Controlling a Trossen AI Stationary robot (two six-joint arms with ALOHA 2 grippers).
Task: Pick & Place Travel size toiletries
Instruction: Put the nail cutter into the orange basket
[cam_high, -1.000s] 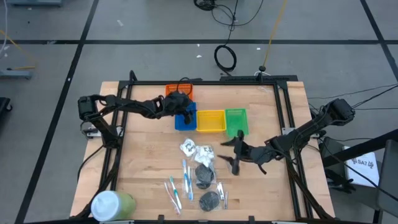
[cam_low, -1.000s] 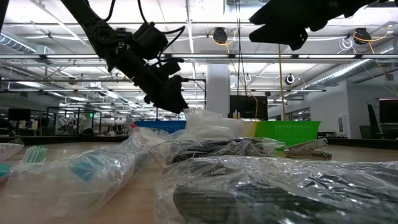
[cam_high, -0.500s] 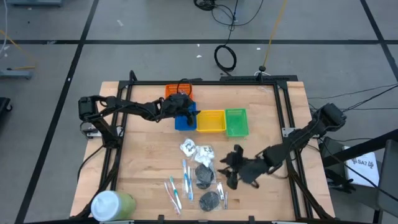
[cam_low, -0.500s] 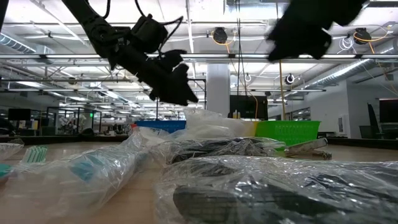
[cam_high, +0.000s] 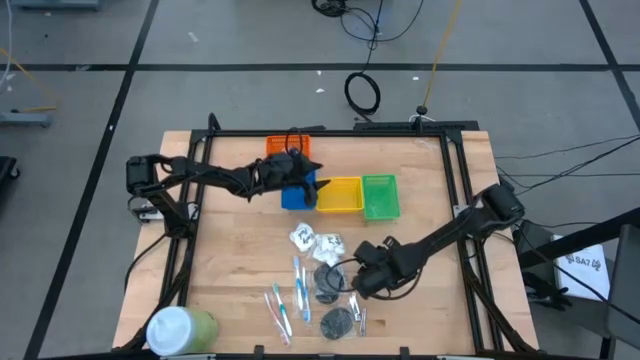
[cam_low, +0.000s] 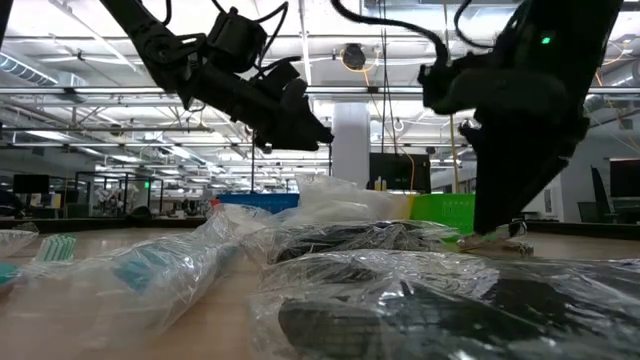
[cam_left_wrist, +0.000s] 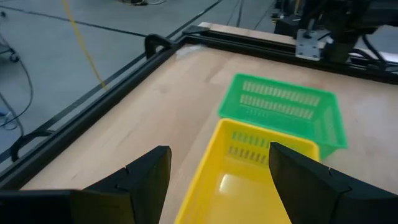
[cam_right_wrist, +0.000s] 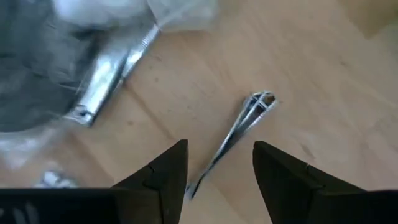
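The travel size toiletries lie near the table's front middle: white packets (cam_high: 303, 237), dark discs in plastic (cam_high: 327, 284), toothbrushes (cam_high: 299, 290) and silvery sticks (cam_high: 356, 310). My right gripper (cam_high: 353, 280) points steeply down just right of the discs. It is open, with its fingers on either side of one bare silvery stick's (cam_right_wrist: 239, 132) end; a wrapped stick (cam_right_wrist: 112, 71) lies beside it. My left gripper (cam_high: 313, 183) hovers open, holding nothing, over the blue tray (cam_high: 292, 197) and the yellow tray (cam_left_wrist: 249, 180).
Blue, yellow and green (cam_high: 380, 196) trays stand in a row at the table's far middle, with an orange one behind the blue. A large green cylinder with a white cap (cam_high: 180, 328) stands at the near left corner. A black frame (cam_high: 460, 190) runs along the table's edges.
My right gripper has come down and moved toward the table's near side, onto the toiletries. It has tipped from nearly level to pointing steeply down and has rolled. My left gripper has tipped up toward level and risen slightly over the trays.
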